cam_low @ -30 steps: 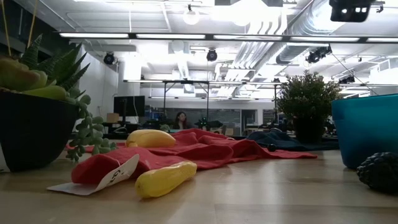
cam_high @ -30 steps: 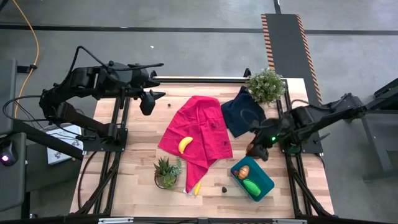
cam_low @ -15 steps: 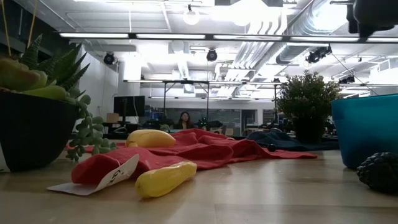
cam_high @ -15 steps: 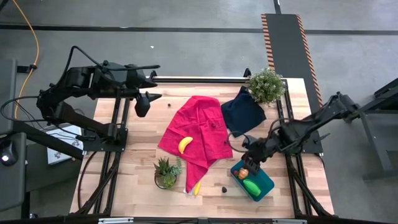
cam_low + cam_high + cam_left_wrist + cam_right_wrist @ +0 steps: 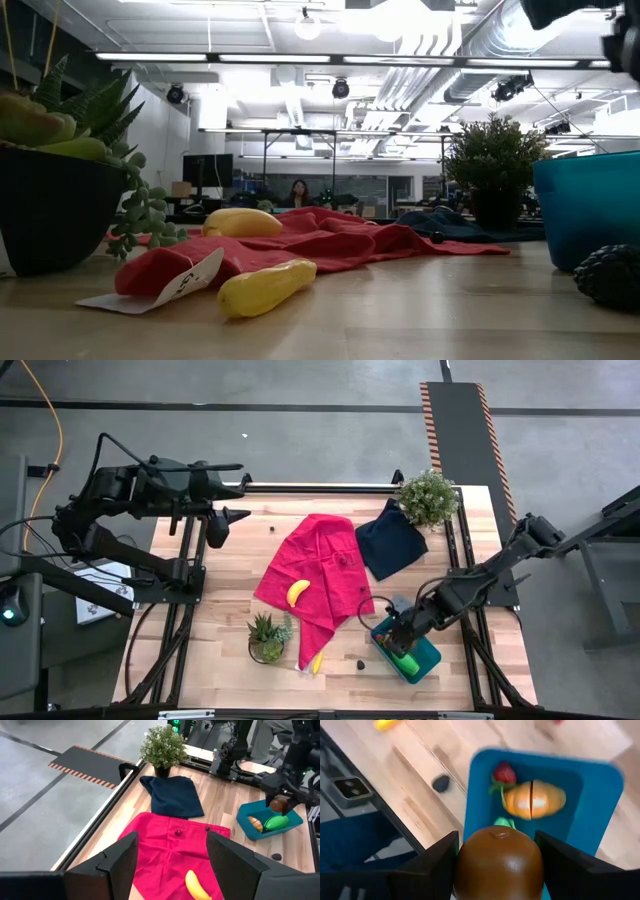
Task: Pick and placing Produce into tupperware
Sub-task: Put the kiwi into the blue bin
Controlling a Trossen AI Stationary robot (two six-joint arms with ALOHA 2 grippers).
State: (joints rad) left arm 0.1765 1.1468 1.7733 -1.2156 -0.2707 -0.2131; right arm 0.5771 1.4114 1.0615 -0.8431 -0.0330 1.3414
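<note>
My right gripper [image 5: 396, 635] hangs over the teal tub [image 5: 430, 653] near the table's right near corner, shut on a brown piece [image 5: 497, 862]. An orange piece [image 5: 534, 800], a green piece [image 5: 405, 660] and a small red piece [image 5: 504, 772] lie in the tub. One yellow banana [image 5: 297, 592] lies on the red cloth [image 5: 325, 550]. A second banana [image 5: 316, 662] lies at the cloth's near edge. My left gripper [image 5: 215, 530] waits open above the table's far left edge. My right gripper pinches the brown piece [image 5: 279, 804] between its two fingers [image 5: 427, 867], one on each side of its round body. The fingers come from above, pointing down. The piece is lifted clear, above the tub's end nearest the red cloth [image 5: 480, 767].
A succulent pot [image 5: 267, 637] stands near the second banana. A small dark lump [image 5: 361, 661] lies on the wood beside the tub. A navy cloth [image 5: 390, 540] and a leafy potted plant [image 5: 428, 497] sit at the far right. Bare wood shows on the left.
My right gripper has carried the brown piece from beside the navy cloth toward the table's near edge and now holds it over the tub. My left arm has drawn back a little toward the table's left edge.
</note>
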